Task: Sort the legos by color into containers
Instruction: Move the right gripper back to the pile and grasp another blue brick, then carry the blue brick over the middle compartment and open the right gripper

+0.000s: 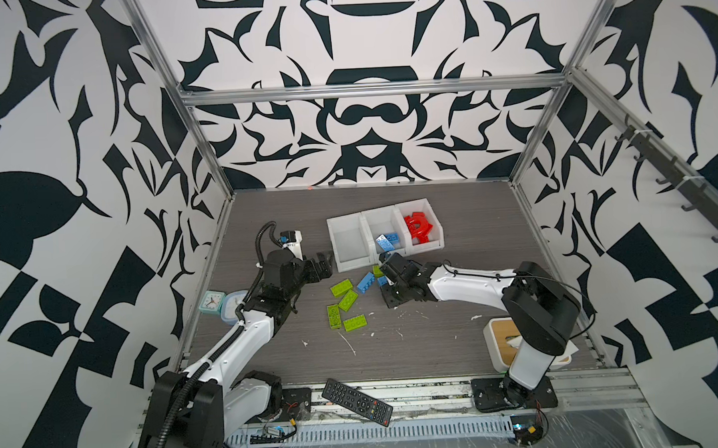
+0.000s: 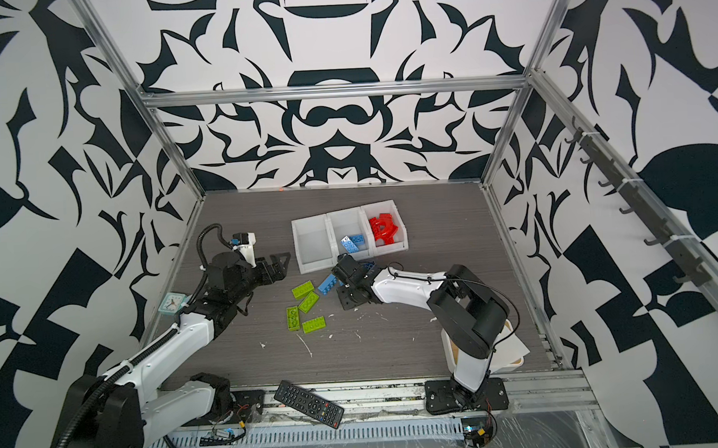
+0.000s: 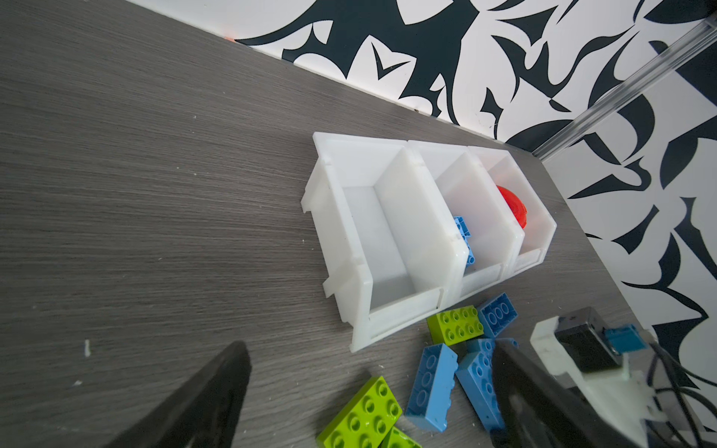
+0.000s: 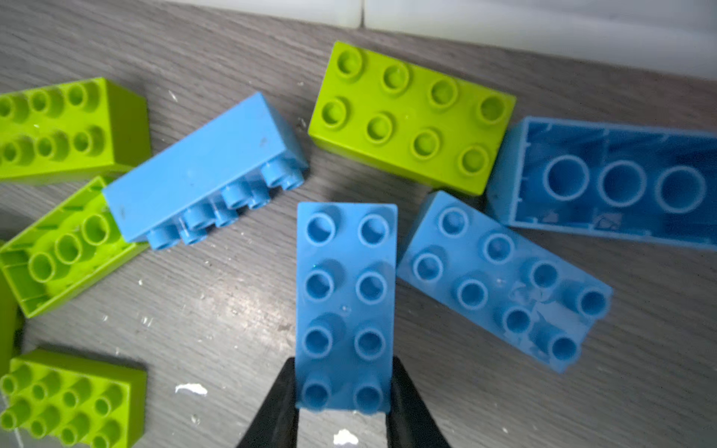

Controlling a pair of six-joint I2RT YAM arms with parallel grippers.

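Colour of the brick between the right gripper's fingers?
It's a blue studded plastic brick; right wrist view shows best.

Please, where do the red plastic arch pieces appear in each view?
Both top views: red plastic arch pieces in the rightmost of the three joined white plastic bins.
Left wrist: their red edge shows behind a bin wall.
Right wrist: not in it.
Shared landmark: those bins.

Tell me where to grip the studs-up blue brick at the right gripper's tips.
Take the blue studded plastic brick by its two long smooth sides, near one end, from straight above. It lies studs up, so those sides are flat, parallel and its narrow span. The right gripper pinches it there.
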